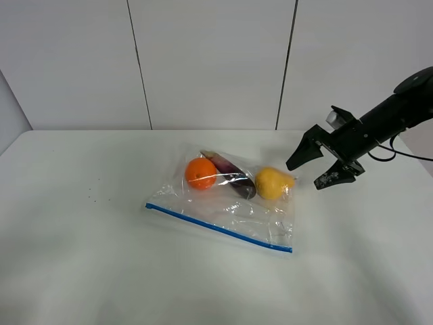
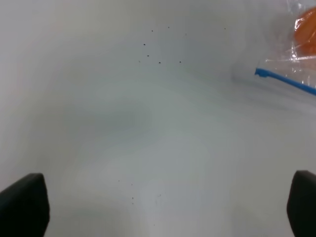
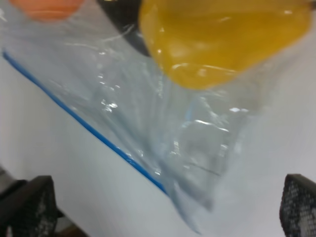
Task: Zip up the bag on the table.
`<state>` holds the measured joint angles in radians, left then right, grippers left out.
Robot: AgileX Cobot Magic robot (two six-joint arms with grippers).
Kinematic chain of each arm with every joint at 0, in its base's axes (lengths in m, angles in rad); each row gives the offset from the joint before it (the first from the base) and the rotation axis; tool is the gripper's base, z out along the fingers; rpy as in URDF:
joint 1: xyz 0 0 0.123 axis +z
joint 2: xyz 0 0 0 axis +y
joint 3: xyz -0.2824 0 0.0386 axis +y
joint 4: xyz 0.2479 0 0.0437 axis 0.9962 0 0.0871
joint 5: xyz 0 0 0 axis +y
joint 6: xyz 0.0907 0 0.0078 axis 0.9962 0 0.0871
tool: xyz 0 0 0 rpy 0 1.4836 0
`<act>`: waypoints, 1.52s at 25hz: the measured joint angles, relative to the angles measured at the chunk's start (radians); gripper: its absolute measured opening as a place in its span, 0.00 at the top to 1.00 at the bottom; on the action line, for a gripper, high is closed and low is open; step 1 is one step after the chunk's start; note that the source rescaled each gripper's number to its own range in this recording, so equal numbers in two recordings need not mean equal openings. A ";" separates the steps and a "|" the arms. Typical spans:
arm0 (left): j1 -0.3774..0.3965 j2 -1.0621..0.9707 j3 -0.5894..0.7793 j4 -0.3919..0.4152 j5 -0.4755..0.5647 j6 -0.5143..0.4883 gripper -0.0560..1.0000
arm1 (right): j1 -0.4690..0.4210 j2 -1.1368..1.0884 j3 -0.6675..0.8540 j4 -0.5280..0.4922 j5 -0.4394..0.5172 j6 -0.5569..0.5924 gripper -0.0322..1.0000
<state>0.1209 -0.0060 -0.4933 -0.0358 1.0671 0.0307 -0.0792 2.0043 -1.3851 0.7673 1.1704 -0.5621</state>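
The clear bag [image 1: 230, 210] lies flat in the middle of the white table [image 1: 67, 257], its blue zip strip [image 1: 218, 227] along the near edge. Inside are an orange [image 1: 201, 172], a dark eggplant [image 1: 235, 181] and a yellow fruit [image 1: 272, 183]. My right gripper [image 1: 306, 175] hovers open just right of the yellow fruit; its wrist view shows the bag [image 3: 187, 138], the zip strip [image 3: 84, 123] and the yellow fruit [image 3: 222, 39] ahead of the gripper [image 3: 163, 207]. My left gripper [image 2: 163, 207] is open over bare table, with the strip's end [image 2: 284, 80] and the orange [image 2: 307, 34] far ahead. The left arm is outside the high view.
A panelled white wall [image 1: 210, 61] rises behind the table's far edge. A few small dark specks [image 1: 95, 198] dot the tabletop left of the bag. The right arm [image 1: 396, 112] reaches in from the right, with a cable trailing behind it.
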 joint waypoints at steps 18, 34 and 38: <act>0.000 0.000 0.000 0.000 0.000 0.000 0.00 | 0.000 -0.153 -0.002 -0.745 -0.084 0.517 0.00; 0.000 0.000 0.000 0.000 0.000 0.000 0.00 | 0.000 -0.181 -0.002 -0.789 -0.114 0.562 0.00; 0.000 0.000 0.000 0.000 0.000 0.000 0.00 | 0.000 -0.220 0.008 -0.722 -0.115 0.509 0.00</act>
<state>0.1209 -0.0060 -0.4933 -0.0358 1.0671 0.0307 -0.0792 1.7839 -1.3768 0.0453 1.0551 -0.0526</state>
